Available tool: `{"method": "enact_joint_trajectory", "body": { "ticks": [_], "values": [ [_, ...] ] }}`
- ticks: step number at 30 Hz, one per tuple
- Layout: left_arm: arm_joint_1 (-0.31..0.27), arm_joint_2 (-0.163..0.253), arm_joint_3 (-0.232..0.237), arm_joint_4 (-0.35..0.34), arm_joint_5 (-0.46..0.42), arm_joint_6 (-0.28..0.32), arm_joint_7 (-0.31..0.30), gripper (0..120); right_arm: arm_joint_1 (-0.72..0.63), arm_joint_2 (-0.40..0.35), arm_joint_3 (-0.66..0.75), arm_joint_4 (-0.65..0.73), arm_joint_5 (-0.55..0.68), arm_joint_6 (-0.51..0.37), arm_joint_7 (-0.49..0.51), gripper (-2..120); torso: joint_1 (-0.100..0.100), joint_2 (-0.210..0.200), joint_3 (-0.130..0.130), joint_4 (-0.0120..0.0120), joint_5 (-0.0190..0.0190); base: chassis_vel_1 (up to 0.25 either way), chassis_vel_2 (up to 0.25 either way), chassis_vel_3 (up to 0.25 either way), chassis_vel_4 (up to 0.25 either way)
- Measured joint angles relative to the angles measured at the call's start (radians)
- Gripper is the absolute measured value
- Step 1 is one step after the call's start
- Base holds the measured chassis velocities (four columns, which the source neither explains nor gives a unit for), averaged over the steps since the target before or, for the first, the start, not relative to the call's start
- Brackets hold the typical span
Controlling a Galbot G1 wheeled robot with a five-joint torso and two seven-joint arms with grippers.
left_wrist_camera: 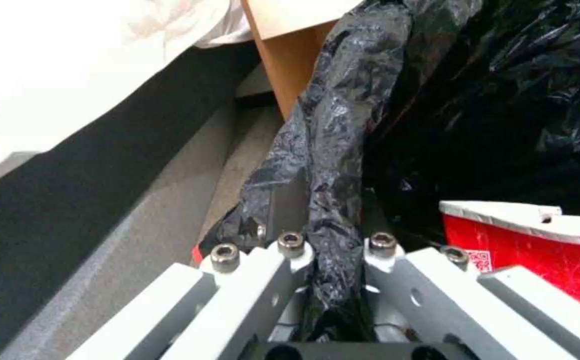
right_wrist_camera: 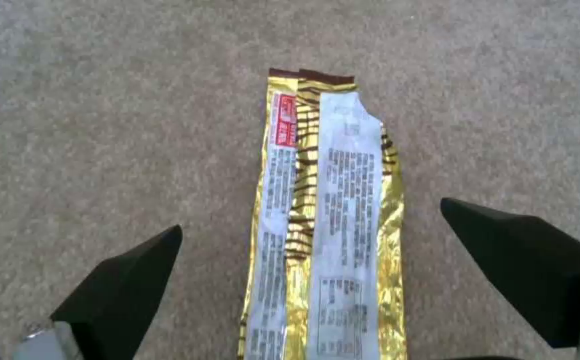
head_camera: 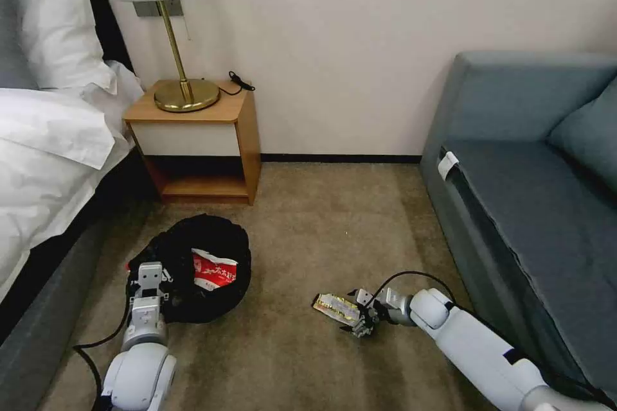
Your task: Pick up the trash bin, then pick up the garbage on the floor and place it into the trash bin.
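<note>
The trash bin (head_camera: 212,237), lined with a crinkly black bag, stands on the carpet at the left. A crushed red-and-white packet lies inside it. My left gripper (head_camera: 149,275) is shut on the bin's near rim; the left wrist view shows the black bag (left_wrist_camera: 330,165) pinched between its fingers, with the packet (left_wrist_camera: 537,245) beside. A shiny yellowish snack wrapper (head_camera: 335,307) lies flat on the floor at centre. My right gripper (head_camera: 361,321) is low at the wrapper's near end, open. In the right wrist view the wrapper (right_wrist_camera: 327,225) runs between the two black fingertips (right_wrist_camera: 129,280).
A wooden nightstand (head_camera: 199,141) with a brass lamp (head_camera: 183,87) stands against the wall behind the bin. A bed (head_camera: 51,160) runs along the left side and a grey-blue sofa (head_camera: 533,205) along the right. Open carpet (head_camera: 321,225) lies between them.
</note>
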Motion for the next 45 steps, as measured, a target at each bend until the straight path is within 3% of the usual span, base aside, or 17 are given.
{"method": "enact_joint_trajectory", "body": {
  "ticks": [27, 45],
  "values": [
    [-0.016, -0.003, 0.006, 0.016, -0.003, -0.003, 0.002, 0, 0.037, 0.049, 0.028, -0.125, -0.075, 0.028, -0.016, 100, 0.0, 0.0, 0.0, -0.0001, -0.0001, 0.0, 0.0, 0.0, 0.0],
    [-0.014, 0.003, 0.005, -0.001, -0.001, 0.001, -0.003, 0, 0.007, 0.01, 0.028, -0.056, -0.097, 0.021, 0.011, 100, 0.0, 0.0, 0.0, 0.0, -0.0001, 0.0, 0.0, 0.0, 0.0]
  ]
}}
